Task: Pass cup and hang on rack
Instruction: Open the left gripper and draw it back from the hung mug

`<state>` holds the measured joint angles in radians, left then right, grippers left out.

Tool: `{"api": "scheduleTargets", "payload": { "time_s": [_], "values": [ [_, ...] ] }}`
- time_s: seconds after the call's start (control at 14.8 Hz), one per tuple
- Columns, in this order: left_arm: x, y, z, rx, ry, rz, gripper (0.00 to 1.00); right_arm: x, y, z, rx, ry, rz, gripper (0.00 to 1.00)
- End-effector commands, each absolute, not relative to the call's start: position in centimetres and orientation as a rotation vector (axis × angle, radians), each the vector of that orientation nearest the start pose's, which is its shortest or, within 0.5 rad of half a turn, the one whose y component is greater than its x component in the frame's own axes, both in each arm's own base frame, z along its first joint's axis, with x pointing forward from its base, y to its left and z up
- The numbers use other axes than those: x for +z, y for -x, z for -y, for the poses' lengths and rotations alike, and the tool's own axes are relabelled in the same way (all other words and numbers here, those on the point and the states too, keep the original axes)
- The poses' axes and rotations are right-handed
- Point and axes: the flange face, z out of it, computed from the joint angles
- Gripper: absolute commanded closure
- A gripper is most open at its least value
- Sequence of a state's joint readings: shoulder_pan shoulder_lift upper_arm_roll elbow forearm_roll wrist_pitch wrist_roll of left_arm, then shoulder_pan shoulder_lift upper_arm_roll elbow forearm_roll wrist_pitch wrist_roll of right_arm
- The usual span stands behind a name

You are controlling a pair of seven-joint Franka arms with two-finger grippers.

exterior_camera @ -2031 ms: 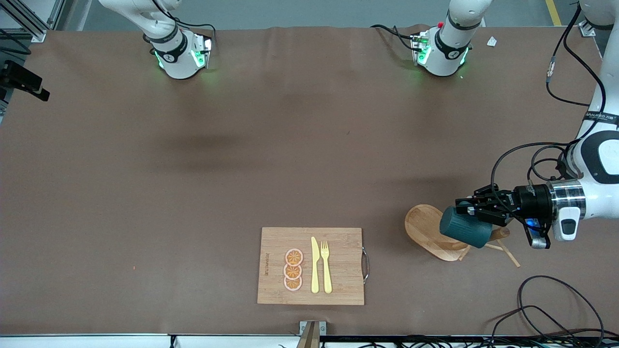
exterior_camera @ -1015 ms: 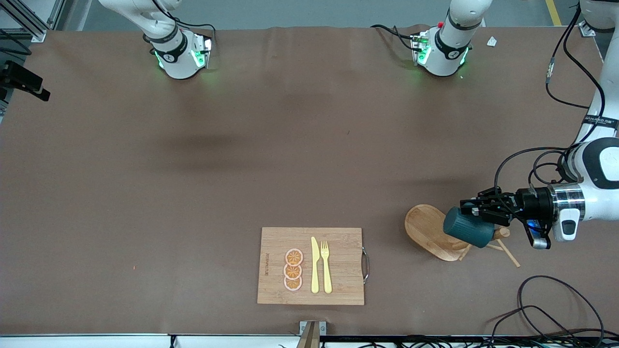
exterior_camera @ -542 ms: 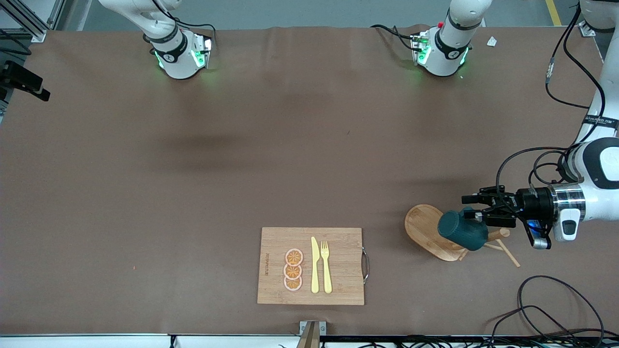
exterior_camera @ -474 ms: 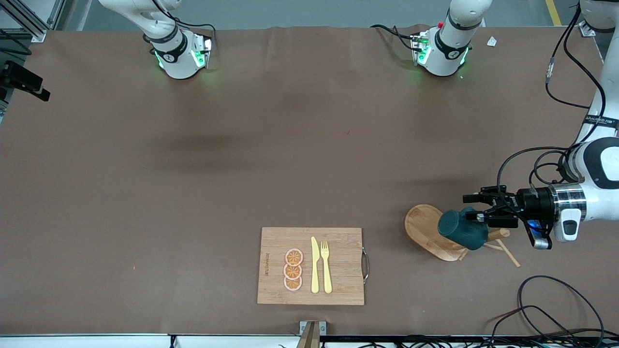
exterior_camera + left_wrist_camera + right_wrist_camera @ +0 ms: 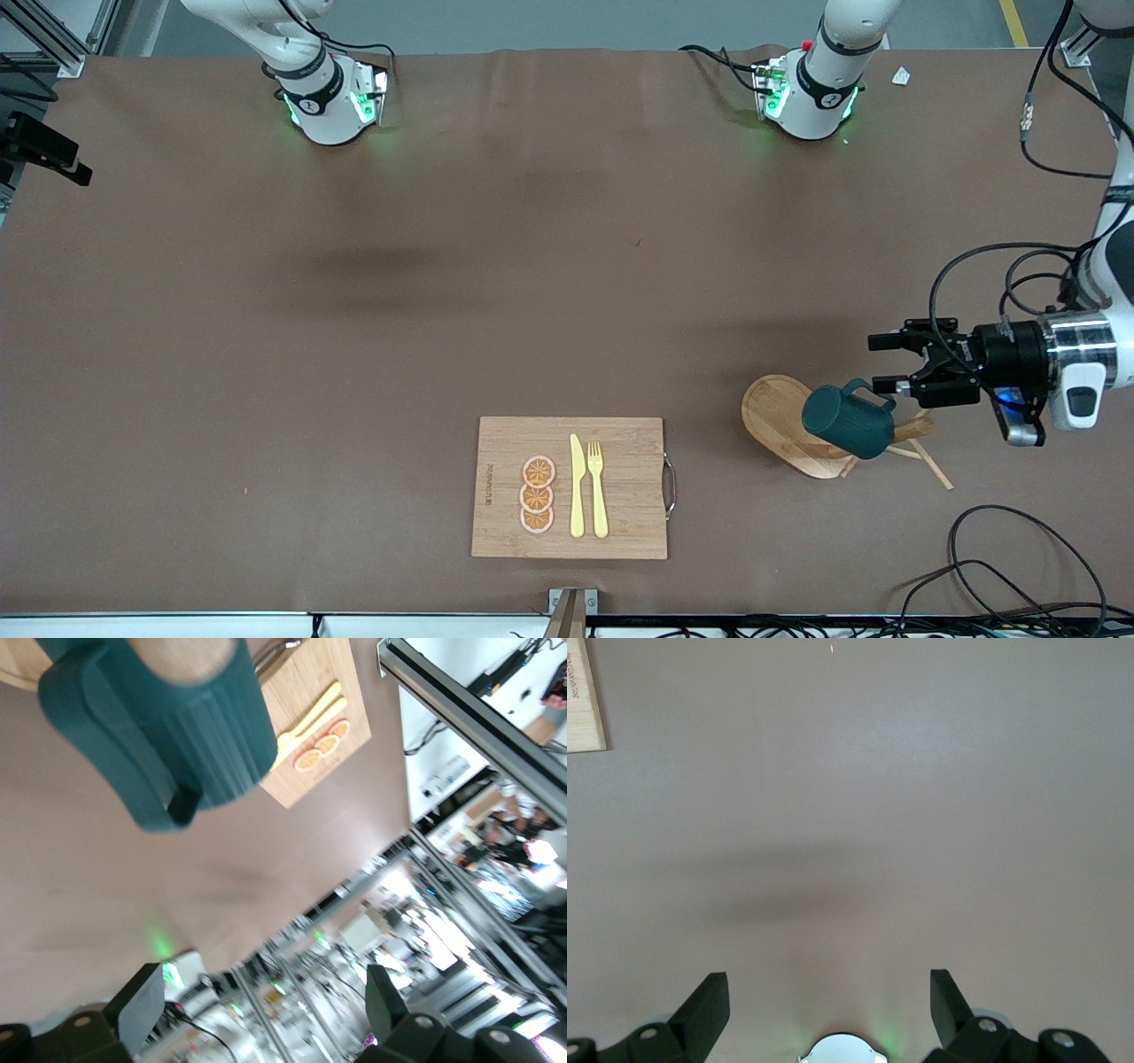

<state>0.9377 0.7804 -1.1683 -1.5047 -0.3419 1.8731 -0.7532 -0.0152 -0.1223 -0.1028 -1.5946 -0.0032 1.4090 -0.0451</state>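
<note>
The dark teal ribbed cup (image 5: 846,423) hangs tilted on a peg of the light wooden rack (image 5: 775,412), its handle toward my left gripper. My left gripper (image 5: 877,361) is open and empty, level with the cup and a short way off it, toward the left arm's end of the table. In the left wrist view the cup (image 5: 159,726) shows with its loop handle, apart from the open gripper (image 5: 263,1010). My right gripper (image 5: 830,1001) is open and empty over bare table; its fingers show at the left edge of the front view.
A bamboo cutting board (image 5: 620,487) with a yellow knife, a yellow fork and orange slices lies near the front edge; it also shows in the left wrist view (image 5: 310,718). Loose black cables (image 5: 1019,549) lie near the front corner at the left arm's end.
My left gripper has opened, let go of the cup and drawn back toward the left arm's end. The cup stays hanging on the rack. The right arm has not moved.
</note>
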Motion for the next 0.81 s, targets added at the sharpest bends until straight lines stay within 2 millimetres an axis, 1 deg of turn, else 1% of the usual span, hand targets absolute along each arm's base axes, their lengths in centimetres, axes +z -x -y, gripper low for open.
{"api": "scheduleTargets", "payload": {
  "time_s": [0.0,0.14,0.2,0.27,0.41,0.54,0.61,0.74],
  "values": [
    [50.1,-65.9,0.8,-0.420,-2.272,-0.765,0.00,66.3,-49.4,6.5,0.100,3.122,-0.123,0.00],
    [52.3,-64.8,2.0,-0.354,-2.478,-0.677,0.00,66.3,-49.4,6.4,0.100,3.122,-0.121,0.00],
    [53.9,-64.2,2.8,-0.312,-2.571,-0.625,0.00,66.3,-49.4,6.4,0.100,3.122,-0.121,0.00],
    [55.2,-63.7,3.7,-0.267,-2.640,-0.580,0.00,66.3,-49.4,6.4,0.102,3.122,-0.121,0.00],
    [57.2,-62.8,5.9,-0.175,-2.737,-0.499,0.00,66.3,-49.4,6.4,0.100,3.122,-0.121,0.00],
    [58.5,-62.0,7.4,-0.126,-2.793,-0.439,0.00,66.3,-49.4,6.4,0.100,3.122,-0.121,0.00],
    [58.7,-61.7,7.7,-0.127,-2.808,-0.421,0.00,66.3,-49.4,6.4,0.102,3.122,-0.121,0.00],
    [58.4,-61.5,7.4,-0.131,-2.851,-0.347,0.00,66.3,-49.4,6.4,0.100,3.122,-0.121,0.00]
  ]
}}
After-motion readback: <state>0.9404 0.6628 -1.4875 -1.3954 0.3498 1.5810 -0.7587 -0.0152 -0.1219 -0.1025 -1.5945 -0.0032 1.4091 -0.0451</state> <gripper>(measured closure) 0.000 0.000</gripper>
